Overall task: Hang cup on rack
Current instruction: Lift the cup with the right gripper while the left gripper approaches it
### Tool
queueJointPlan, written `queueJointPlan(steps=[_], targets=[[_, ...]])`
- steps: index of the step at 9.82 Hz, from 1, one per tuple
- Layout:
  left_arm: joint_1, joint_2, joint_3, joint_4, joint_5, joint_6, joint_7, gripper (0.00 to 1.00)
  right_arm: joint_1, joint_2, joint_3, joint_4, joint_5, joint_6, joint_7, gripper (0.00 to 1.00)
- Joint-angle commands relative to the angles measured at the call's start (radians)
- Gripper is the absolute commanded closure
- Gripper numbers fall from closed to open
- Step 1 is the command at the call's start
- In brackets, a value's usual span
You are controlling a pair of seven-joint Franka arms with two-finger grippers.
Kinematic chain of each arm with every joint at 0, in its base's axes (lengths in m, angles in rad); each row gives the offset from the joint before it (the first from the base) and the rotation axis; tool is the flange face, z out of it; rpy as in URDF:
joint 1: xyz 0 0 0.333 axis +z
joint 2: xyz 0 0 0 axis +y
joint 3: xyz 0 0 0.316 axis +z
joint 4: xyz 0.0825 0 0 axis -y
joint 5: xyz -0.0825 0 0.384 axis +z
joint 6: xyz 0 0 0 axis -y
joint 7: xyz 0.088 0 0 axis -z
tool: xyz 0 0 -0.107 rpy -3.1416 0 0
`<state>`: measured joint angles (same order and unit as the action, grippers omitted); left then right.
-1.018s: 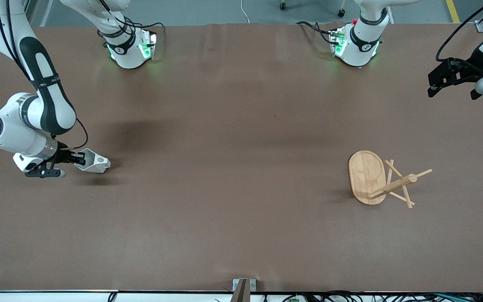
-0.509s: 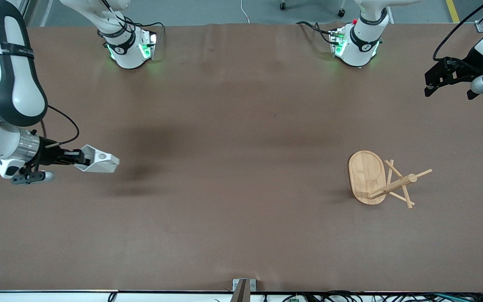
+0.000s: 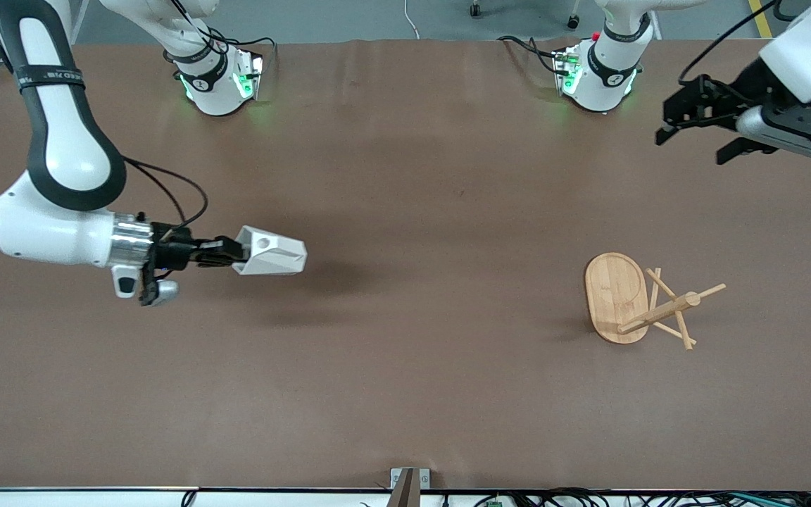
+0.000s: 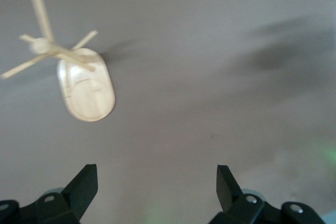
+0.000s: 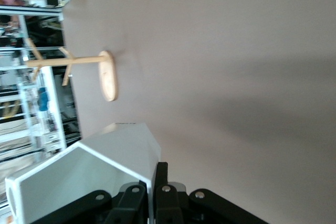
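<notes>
The white faceted cup (image 3: 273, 254) hangs in the air on its side, rim wall pinched by my right gripper (image 3: 234, 255), which is shut on it, over the table toward the right arm's end. The right wrist view shows the cup (image 5: 84, 177) close up, its thin wall between the gripper's (image 5: 155, 182) two fingers. The bamboo rack (image 3: 648, 304) stands upright on its oval base (image 3: 613, 292) toward the left arm's end. My left gripper (image 3: 694, 138) hovers open and empty above the table, over the stretch between its base and the rack (image 4: 86, 85).
The brown table surface spreads between cup and rack. Both arm bases (image 3: 219, 81) (image 3: 599, 74) stand along the edge farthest from the front camera. A small metal bracket (image 3: 409, 482) sits at the nearest edge.
My right gripper has lifted the cup and carried it toward the middle of the table, toward the rack. My left gripper has swung inward over the table, still open.
</notes>
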<state>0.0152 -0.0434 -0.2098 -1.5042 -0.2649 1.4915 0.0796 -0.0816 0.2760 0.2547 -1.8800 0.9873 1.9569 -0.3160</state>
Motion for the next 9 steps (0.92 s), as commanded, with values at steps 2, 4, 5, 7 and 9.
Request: queueJointPlan(steps=[2, 4, 5, 7, 9], targets=[[-0.159, 0.089, -0.052, 0.013, -0.022, 0.032, 0.144, 0.00, -0.010, -0.009, 0.109, -0.018, 0.207, 0.002, -0.035, 0.99], [-0.294, 0.131, -0.077, 0.021, -0.004, 0.105, 0.190, 0.00, -0.006, -0.006, 0.167, -0.018, 0.241, -0.012, -0.032, 0.99], [-0.366, 0.145, -0.082, 0.021, 0.044, 0.180, 0.212, 0.00, -0.006, -0.004, 0.187, -0.022, 0.308, -0.015, -0.037, 0.99], [-0.429, 0.183, -0.088, 0.027, 0.056, 0.303, 0.333, 0.00, 0.008, -0.003, 0.216, -0.030, 0.396, -0.016, -0.037, 0.99], [-0.440, 0.264, -0.094, 0.083, 0.052, 0.384, 0.458, 0.00, 0.013, -0.004, 0.235, -0.053, 0.439, -0.015, -0.040, 0.99]])
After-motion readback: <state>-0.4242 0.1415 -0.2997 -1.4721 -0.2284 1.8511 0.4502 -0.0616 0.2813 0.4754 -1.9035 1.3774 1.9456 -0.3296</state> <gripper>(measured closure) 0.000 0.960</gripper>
